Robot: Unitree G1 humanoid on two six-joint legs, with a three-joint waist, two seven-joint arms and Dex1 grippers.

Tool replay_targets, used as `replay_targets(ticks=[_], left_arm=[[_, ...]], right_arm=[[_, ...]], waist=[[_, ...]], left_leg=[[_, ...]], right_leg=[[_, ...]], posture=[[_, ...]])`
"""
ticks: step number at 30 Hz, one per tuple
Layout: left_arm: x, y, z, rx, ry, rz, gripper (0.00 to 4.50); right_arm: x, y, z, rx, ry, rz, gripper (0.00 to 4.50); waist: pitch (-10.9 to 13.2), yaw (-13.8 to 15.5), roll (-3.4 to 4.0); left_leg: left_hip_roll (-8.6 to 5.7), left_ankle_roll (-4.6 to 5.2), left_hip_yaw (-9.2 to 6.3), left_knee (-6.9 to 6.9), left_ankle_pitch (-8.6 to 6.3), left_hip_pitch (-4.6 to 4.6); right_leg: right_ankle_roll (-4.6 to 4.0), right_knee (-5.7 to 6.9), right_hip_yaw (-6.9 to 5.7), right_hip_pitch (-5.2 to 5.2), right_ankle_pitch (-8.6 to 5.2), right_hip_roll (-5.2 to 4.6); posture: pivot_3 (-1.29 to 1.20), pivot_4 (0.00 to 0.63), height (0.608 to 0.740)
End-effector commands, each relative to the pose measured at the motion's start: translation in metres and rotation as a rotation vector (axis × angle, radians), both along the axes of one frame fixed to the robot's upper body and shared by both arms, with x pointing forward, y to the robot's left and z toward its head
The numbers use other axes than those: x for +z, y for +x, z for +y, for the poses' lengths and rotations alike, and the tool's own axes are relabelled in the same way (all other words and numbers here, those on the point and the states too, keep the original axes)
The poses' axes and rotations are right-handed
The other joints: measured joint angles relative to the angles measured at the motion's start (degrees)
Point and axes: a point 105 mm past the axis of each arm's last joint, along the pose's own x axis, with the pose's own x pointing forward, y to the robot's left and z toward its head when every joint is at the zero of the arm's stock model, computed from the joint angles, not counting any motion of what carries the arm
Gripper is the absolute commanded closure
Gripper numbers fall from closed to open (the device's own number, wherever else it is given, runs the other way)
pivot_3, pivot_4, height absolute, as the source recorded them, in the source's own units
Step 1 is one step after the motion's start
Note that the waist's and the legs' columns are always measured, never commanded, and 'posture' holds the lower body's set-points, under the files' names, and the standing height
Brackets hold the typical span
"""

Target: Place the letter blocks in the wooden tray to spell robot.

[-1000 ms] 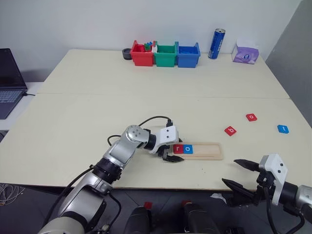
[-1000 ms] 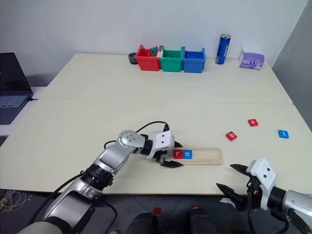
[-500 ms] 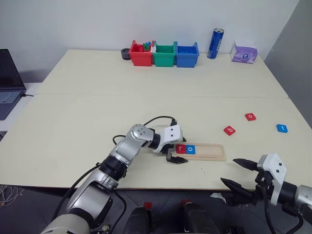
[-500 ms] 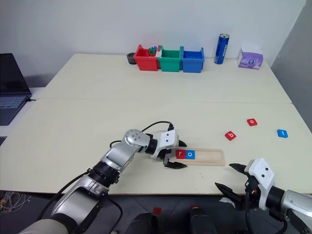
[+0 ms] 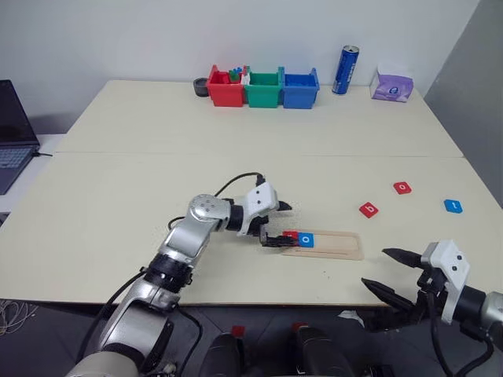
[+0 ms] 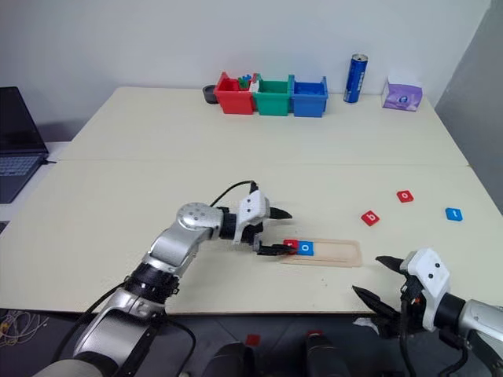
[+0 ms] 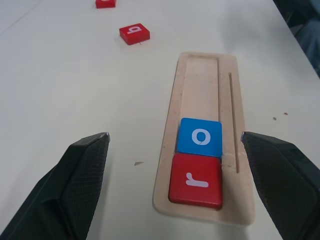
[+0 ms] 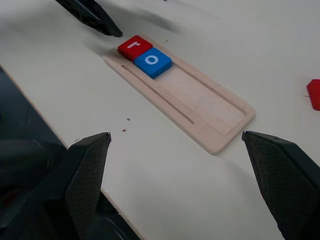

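A: Two blocks sit in the wooden tray (image 5: 326,244), red r (image 7: 196,180) then blue o (image 7: 200,137); your left gripper (image 5: 276,224) hangs beside them, fingers apart, empty.

B: Next you need red b (image 5: 368,210). Three loose: b, red o (image 5: 402,188), blue t (image 5: 453,206). Your right gripper (image 5: 395,276), spread wide, is nearest.
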Motion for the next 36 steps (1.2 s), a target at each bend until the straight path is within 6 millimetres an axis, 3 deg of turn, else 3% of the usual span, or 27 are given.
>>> replay_targets(ticks=[1,6,11,17,26,29,36], left_arm=[[0.022,-0.005,0.013,0.032,-0.063,-0.027,0.04],[0.023,-0.024,0.038,0.051,-0.061,-0.036,0.04],[0.022,-0.042,0.052,0.042,-0.065,0.027,0.04],[0.024,-0.052,0.065,0.030,-0.072,0.078,0.04],[0.019,-0.058,0.064,0.010,-0.056,0.106,0.04],[0.023,-0.054,0.062,0.019,-0.076,0.083,0.00],[0.030,-0.049,0.051,0.008,-0.120,0.056,0.00]], right_arm=[[0.011,0.016,-0.008,-0.086,0.009,-0.058,0.00],[0.010,0.066,-0.025,-0.250,-0.025,-0.111,0.00],[0.012,0.097,-0.032,-0.279,0.007,-0.116,0.00],[0.000,0.124,-0.032,-0.263,0.013,-0.063,0.00],[-0.021,0.141,-0.029,-0.240,0.011,-0.009,0.00],[-0.026,0.141,-0.030,-0.251,0.001,0.005,0.63],[-0.031,0.138,-0.033,-0.291,-0.028,0.014,3.04]], waist=[[0.00,-0.06,0.00],[0.00,-0.27,0.01],[0.02,0.20,0.02],[0.02,-0.02,0.02],[0.02,-0.01,0.02],[0.02,-0.02,0.02],[0.02,-0.03,0.02]], left_leg=[[0.00,0.00,0.00,0.01,0.00,0.01],[0.01,0.00,0.00,0.00,0.00,0.05],[0.03,0.00,0.00,-0.02,0.00,-0.01],[0.04,0.01,0.05,-0.02,0.00,-0.02],[0.05,0.01,0.04,-0.03,0.00,-0.02],[0.05,0.01,0.03,-0.03,0.00,-0.03],[0.05,0.01,0.04,-0.02,0.00,-0.01]], right_leg=[[0.00,0.01,0.01,0.00,0.00,0.00],[-0.02,0.03,0.10,0.00,0.01,0.03],[-0.01,-0.02,0.13,-0.03,0.00,-0.04],[-0.03,-0.02,0.08,-0.04,-0.01,-0.07],[-0.05,0.00,0.08,-0.05,0.00,-0.05],[-0.09,-0.01,0.09,-0.05,0.02,-0.05],[-0.08,0.00,0.08,-0.05,0.02,-0.05]], posture=[[0.00,0.150,0.740],[0.00,0.150,0.740],[0.00,0.150,0.740],[0.00,0.150,0.740],[0.00,0.150,0.740],[0.00,0.150,0.740],[0.00,0.150,0.740]])
